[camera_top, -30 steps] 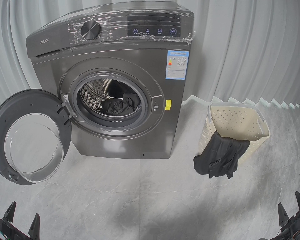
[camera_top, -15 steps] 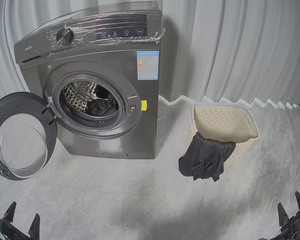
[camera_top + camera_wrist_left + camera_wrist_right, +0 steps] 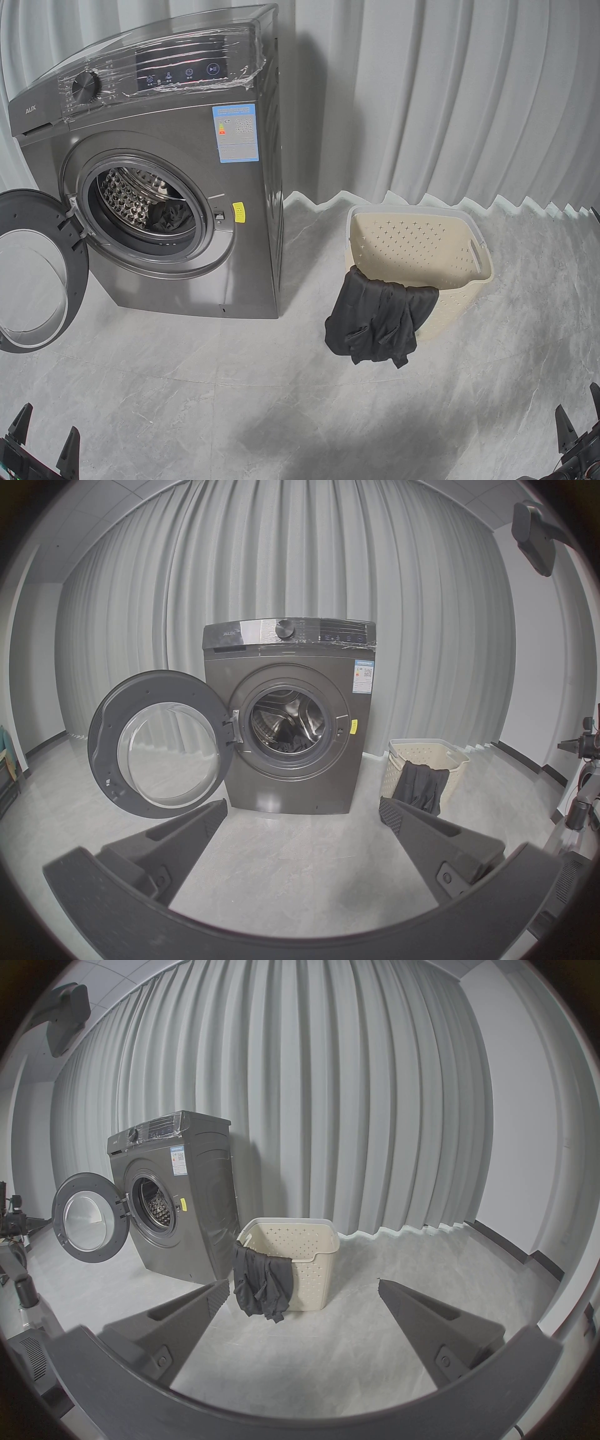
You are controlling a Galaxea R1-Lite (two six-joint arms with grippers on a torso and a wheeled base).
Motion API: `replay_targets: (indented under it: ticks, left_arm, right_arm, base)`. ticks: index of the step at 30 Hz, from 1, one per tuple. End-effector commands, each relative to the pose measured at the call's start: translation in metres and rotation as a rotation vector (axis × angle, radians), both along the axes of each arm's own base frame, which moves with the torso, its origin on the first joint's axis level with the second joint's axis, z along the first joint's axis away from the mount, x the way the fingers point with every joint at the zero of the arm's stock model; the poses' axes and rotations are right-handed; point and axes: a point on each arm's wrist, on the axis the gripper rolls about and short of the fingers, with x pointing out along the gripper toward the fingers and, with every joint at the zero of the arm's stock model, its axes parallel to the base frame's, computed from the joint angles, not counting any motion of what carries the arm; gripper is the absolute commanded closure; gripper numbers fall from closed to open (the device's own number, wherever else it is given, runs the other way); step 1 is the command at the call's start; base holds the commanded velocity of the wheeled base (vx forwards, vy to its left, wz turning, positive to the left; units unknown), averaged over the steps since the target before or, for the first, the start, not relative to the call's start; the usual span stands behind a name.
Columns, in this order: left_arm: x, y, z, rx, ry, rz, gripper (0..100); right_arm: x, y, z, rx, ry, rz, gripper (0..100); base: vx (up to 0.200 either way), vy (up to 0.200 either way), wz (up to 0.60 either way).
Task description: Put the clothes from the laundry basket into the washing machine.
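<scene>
My right gripper [image 3: 300, 1290] and left gripper [image 3: 301, 804] are both spread, empty. Garment [image 3: 375, 319] drapes over basket [image 3: 417, 245] front rim, hanging vertically, ahead-left of right gripper. Right's nearer.

Even, soft light fills the room. The washing machine [image 3: 245, 250] throws a shadow onto the curtain [image 3: 437, 100] beside it; its plastic wrap [image 3: 187, 59] glints. My wrist views bow toward black corners.
</scene>
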Motion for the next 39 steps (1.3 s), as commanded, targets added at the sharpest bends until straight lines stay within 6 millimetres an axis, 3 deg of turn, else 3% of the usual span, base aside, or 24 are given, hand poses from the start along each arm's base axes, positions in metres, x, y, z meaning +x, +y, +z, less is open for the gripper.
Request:
replay_targets:
  ticks: [1, 4, 28, 39]
  left_arm:
    - [0.0002, 0.0000, -0.0052, 0.000, 0.003, 0.000, 0]
    - [0.0002, 0.0000, -0.0052, 0.000, 0.003, 0.000, 0]
    - [0.0001, 0.0000, -0.0046, -0.012, 0.000, 0.000, 0]
    - [0.0001, 0.0000, -0.0046, -0.015, 0.000, 0.000, 0]
  right_arm:
    - [0.0003, 0.0000, -0.0052, 0.000, 0.004, 0.000, 0]
    - [0.0003, 0.0000, -0.0052, 0.000, 0.004, 0.000, 0]
    - [0.0003, 0.0000, -0.0051, -0.005, 0.003, -0.001, 0]
    - [0.0003, -0.0002, -0.0052, 0.009, 0.004, -0.016, 0]
  base:
    - [0.000, -0.200, 0.00]
    - [0.000, -0.200, 0.00]
    - [0.000, 0.000, 0.00]
    - [0.200, 0.000, 0.00]
